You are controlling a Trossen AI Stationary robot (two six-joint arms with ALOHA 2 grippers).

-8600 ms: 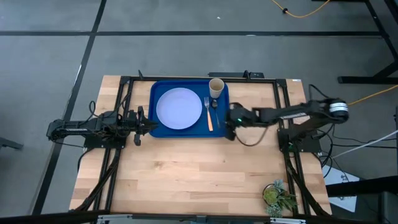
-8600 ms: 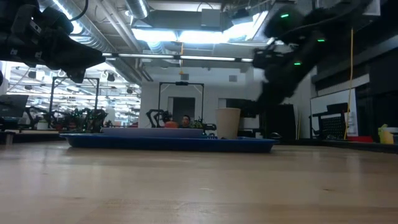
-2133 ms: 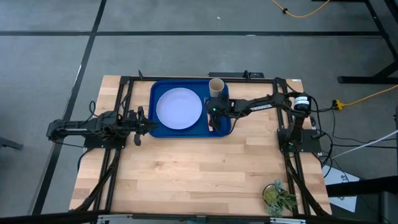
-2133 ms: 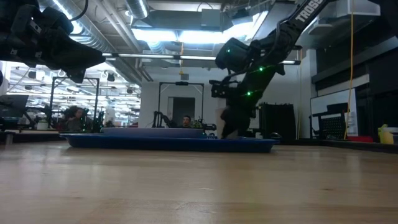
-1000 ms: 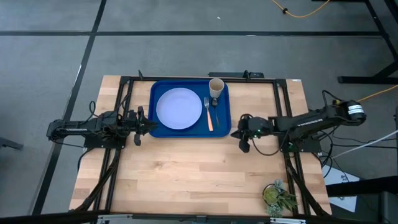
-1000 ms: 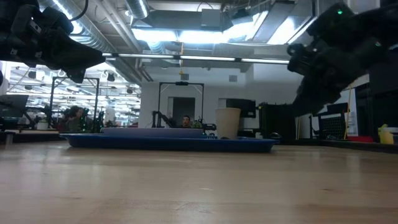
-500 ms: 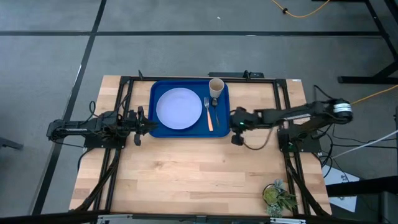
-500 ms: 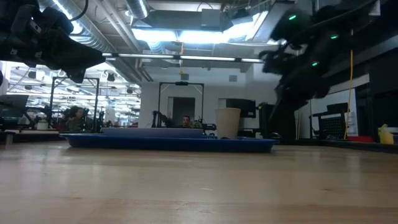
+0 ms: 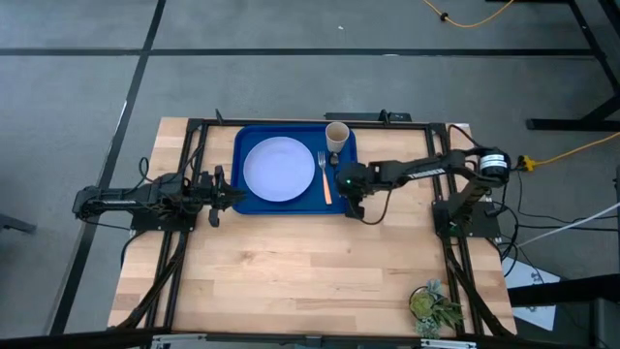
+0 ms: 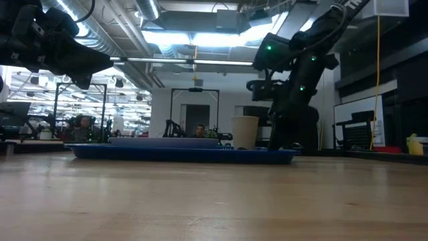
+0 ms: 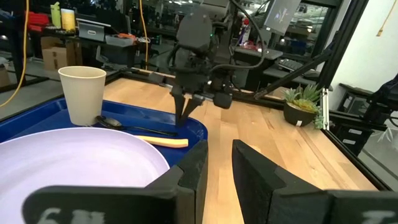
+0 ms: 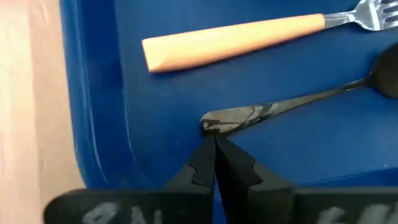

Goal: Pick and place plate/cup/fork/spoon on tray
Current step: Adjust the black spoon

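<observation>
Since half a second ago my right hand [image 9: 347, 183] has swung back in from off the tray's right side and is now over the right part of the blue tray [image 9: 248, 145]. Wrist view: its fingers [image 12: 205, 160] are pressed together, nothing between them, tips right at the handle end of the dark spoon [image 12: 292, 102], looks like touching, can't confirm. Spoon lies flat on the tray floor, just beside the fork [image 12: 233, 39] with the orange handle, roughly parallel. Plate [image 9: 279, 169] sits in the tray's middle-left, cup [image 9: 336, 135] upright at the tray's back right corner. All four items on the tray. Left hand [image 9: 225, 193] hovers at the tray's left edge, fingers [image 11: 194, 177] narrowly apart, empty. Tray sits on the wooden surface [image 9: 291, 262].
</observation>
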